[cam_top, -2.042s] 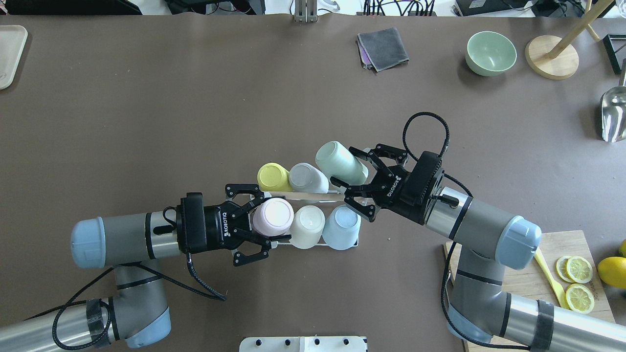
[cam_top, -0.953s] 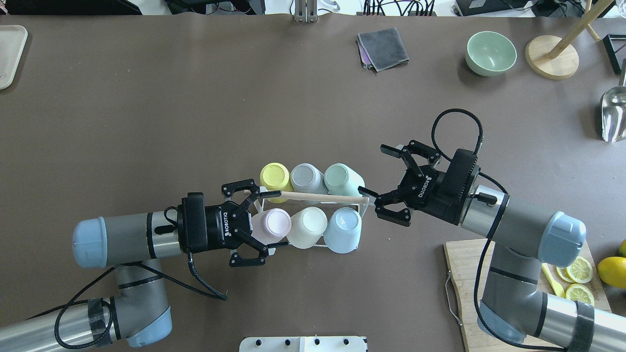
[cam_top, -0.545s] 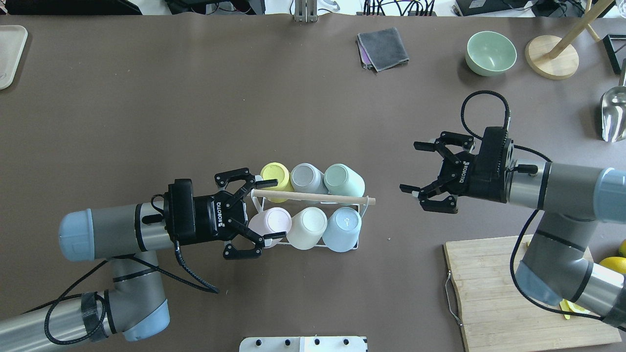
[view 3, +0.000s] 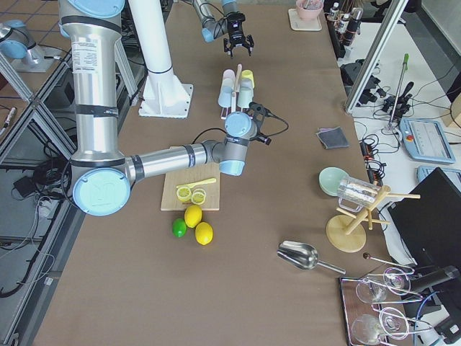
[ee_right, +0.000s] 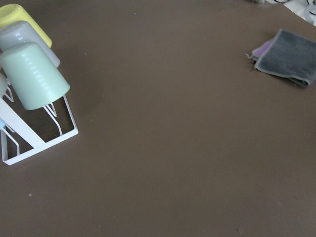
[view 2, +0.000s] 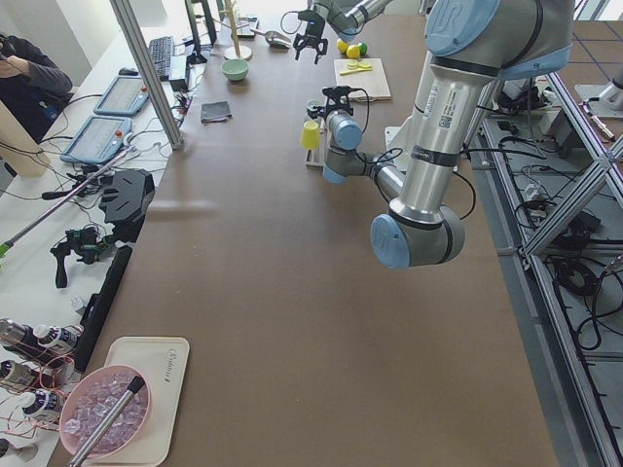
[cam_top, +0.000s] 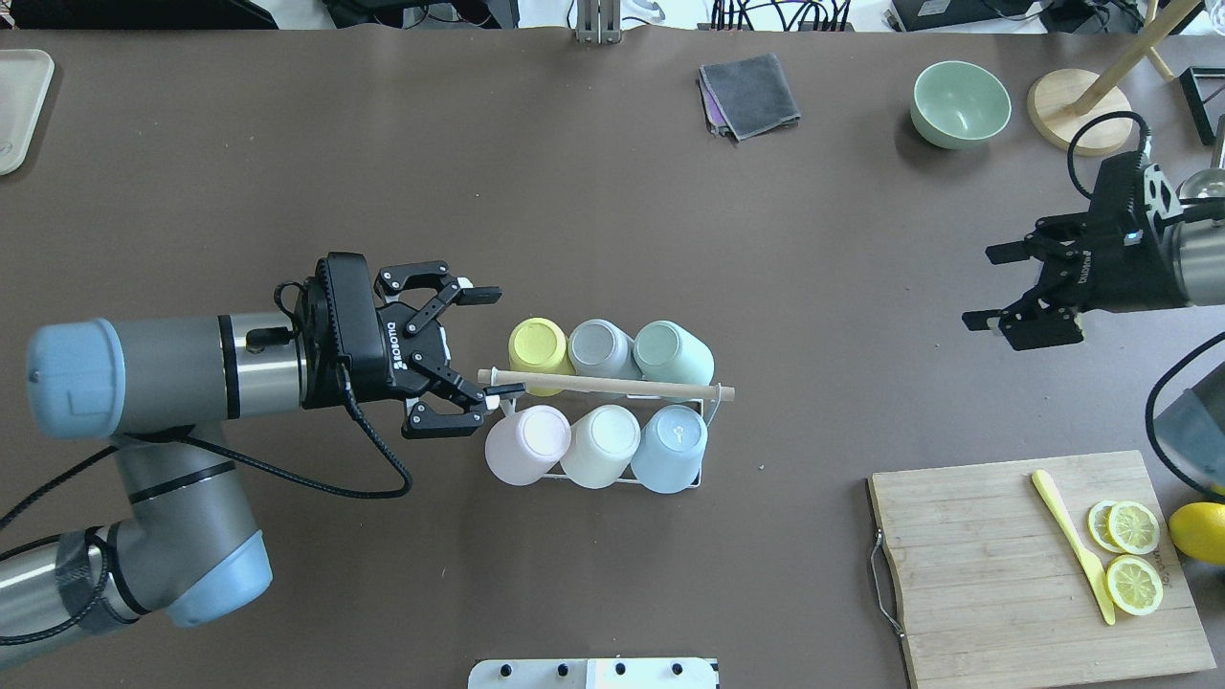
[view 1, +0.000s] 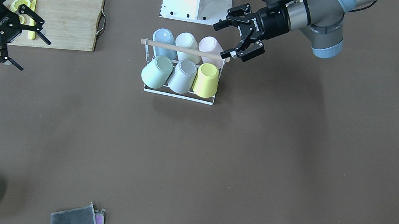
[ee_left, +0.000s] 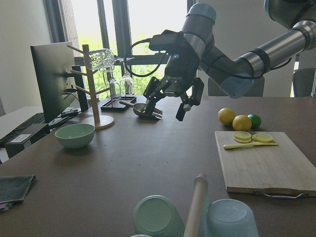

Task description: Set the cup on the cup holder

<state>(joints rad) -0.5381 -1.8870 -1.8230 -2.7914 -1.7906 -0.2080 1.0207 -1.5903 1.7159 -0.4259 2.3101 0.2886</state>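
Left end effector (cam_top: pixel 500 343) hangs released, fingers spread and holding nothing, just beside the left end of the cup holder (cam_top: pixel 612 385). The holder lies directly to its right as seen from overhead, at mid-table. The rod (cam_top: pixel 670 388) gives the holder's long axis, which runs left to right and points straight at this end effector. One fingertip (cam_top: pixel 509 389) sits at the rod's tip. It may be touching, though the overhead view does not settle that.

Every place on the white wire holder is filled. The far row carries a yellow cup (cam_top: pixel 538 343), a grey cup (cam_top: pixel 598 346) and a green cup (cam_top: pixel 670 351). The near row carries a pink cup (cam_top: pixel 526 445), a cream cup (cam_top: pixel 598 445) and a blue cup (cam_top: pixel 670 448). All six are mouth-down and tilted outward from the rod, so the placing looks done.

Well apart, near the table's right end, the right end effector (cam_top: pixel 981 287) is also spread and empty. The left arm is by far the nearer. Any pull-back, I judge, should go leftward along the rod's line, so as not to nudge the holder.
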